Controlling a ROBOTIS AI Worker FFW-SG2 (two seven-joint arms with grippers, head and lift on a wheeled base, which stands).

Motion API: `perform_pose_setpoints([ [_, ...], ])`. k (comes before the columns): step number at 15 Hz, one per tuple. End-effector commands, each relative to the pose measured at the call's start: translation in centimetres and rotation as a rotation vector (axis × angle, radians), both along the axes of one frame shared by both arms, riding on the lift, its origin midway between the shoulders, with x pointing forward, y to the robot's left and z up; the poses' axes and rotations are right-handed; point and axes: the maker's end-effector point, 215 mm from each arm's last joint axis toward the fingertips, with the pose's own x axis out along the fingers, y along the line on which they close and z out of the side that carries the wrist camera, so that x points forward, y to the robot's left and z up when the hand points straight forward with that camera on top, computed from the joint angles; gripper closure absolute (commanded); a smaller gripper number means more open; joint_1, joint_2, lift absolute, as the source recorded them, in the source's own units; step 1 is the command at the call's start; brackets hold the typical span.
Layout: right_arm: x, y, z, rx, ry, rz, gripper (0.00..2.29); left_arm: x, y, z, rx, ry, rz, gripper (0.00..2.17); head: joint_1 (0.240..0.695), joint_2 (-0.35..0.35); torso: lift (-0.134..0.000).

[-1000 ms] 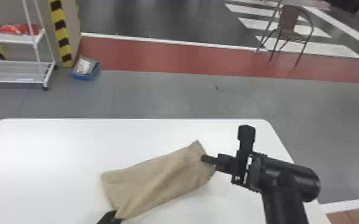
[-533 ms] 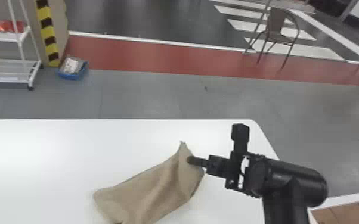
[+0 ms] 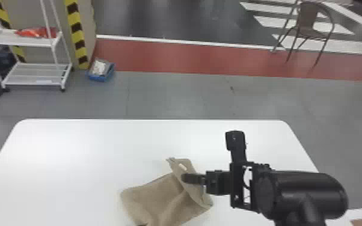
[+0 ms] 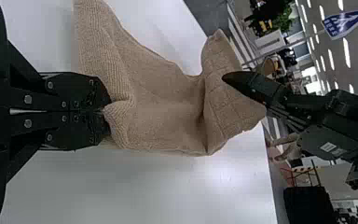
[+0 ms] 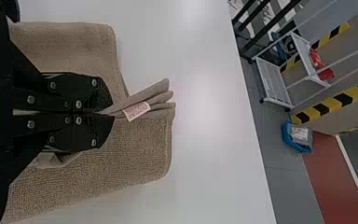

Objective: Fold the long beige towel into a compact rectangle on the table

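Observation:
The beige towel (image 3: 162, 195) lies on the white table, its right end lifted and bent over leftward. My right gripper (image 3: 186, 178) holds that raised end from the right. In the right wrist view my right gripper (image 5: 105, 113) is shut on the towel's layered edge, beside a small white tag (image 5: 136, 110). In the head view a dark tip of my left gripper (image 3: 142, 224) shows at the bottom edge, by the towel's near side. In the left wrist view my left gripper (image 4: 103, 111) is shut on a pinched fold of the towel (image 4: 158, 102).
The white table's (image 3: 69, 144) far edge and rounded corners lie beyond the towel. On the floor behind stand a white shelf cart (image 3: 36, 73), a blue bin (image 3: 100, 72) and a brown chair (image 3: 309, 27).
My right gripper has moved left relative to the table, bending the towel's right end up and over. The head view has shifted, and less of my left gripper shows at its bottom edge.

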Motion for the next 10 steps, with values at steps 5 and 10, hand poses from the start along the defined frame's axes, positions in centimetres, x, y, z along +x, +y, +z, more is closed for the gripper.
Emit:
perform_pose_setpoints([
  [5,-3.2,5.6,1.5,0.008,-0.001,0.130,1.48,0.5,0.4,-0.2,0.002,0.002,0.010,1.73,0.695,-0.086,0.000],
  [10,-4.1,8.2,-0.5,-0.077,0.022,0.211,1.48,0.5,0.3,-0.1,0.002,0.000,0.012,1.73,0.695,-0.031,0.000],
])
